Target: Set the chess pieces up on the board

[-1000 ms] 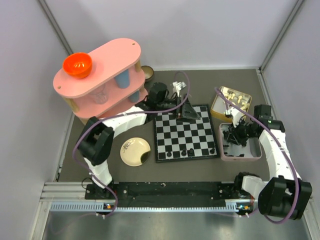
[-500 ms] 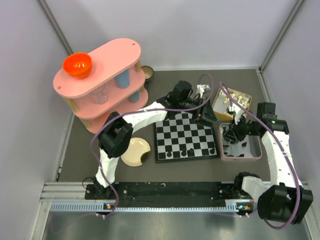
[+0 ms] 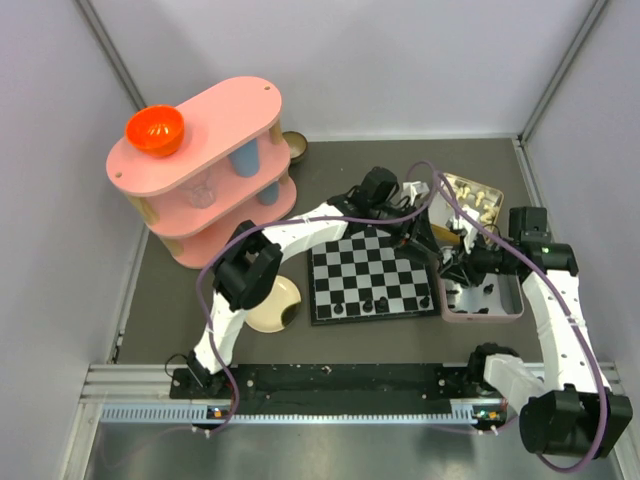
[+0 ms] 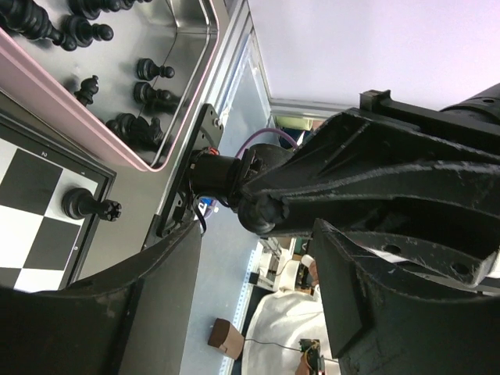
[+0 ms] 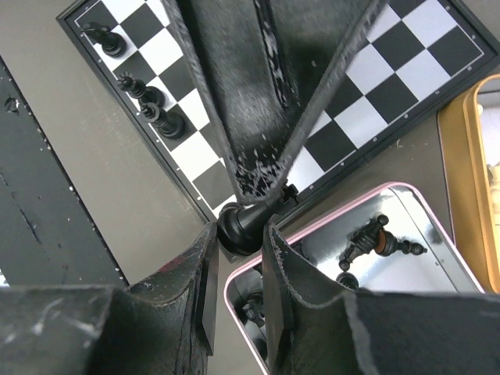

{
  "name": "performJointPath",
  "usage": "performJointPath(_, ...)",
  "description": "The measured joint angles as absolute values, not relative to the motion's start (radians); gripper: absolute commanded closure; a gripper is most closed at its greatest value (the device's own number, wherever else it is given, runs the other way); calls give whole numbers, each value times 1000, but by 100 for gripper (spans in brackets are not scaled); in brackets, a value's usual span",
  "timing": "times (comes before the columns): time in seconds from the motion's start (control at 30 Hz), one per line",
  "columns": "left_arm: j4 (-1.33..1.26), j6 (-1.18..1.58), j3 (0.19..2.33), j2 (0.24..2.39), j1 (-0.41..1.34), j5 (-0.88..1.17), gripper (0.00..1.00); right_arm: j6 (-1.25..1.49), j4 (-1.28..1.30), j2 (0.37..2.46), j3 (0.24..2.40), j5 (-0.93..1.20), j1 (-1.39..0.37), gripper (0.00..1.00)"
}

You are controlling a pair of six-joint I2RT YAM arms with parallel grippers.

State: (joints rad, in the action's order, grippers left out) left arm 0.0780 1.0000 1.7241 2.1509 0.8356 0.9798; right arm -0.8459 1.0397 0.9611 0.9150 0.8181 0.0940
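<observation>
The board (image 3: 350, 262) lies mid-table with a few black chess pieces (image 3: 368, 302) along its near edge. My right gripper (image 3: 462, 262) hangs over the left rim of the pink tray (image 3: 482, 316). In the right wrist view the right gripper (image 5: 238, 234) is shut on the base of a black chess piece (image 5: 248, 223), held sideways. My left gripper (image 3: 428, 243) reaches across the board's right edge. Its dark fingers stand apart around that piece's head. In the left wrist view the left gripper (image 4: 258, 258) is open with that piece's head between its fingers. Several black pieces (image 4: 133, 125) lie in the tray.
A gold tin (image 3: 437, 215) of cream pieces stands behind the tray. A cream plate (image 3: 262, 300) sits left of the board. A pink three-tier shelf (image 3: 205, 160) with an orange bowl (image 3: 154, 130) fills the back left. Grey walls enclose the table.
My left arm has swung right from the board's far edge to its right edge beside the tray. My right gripper has moved left towards it.
</observation>
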Motion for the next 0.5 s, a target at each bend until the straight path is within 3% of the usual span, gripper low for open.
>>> performJointPath(0.5,72,1028,1768,2171,855,1059,58,-872,1044,948,919,815,41,85)
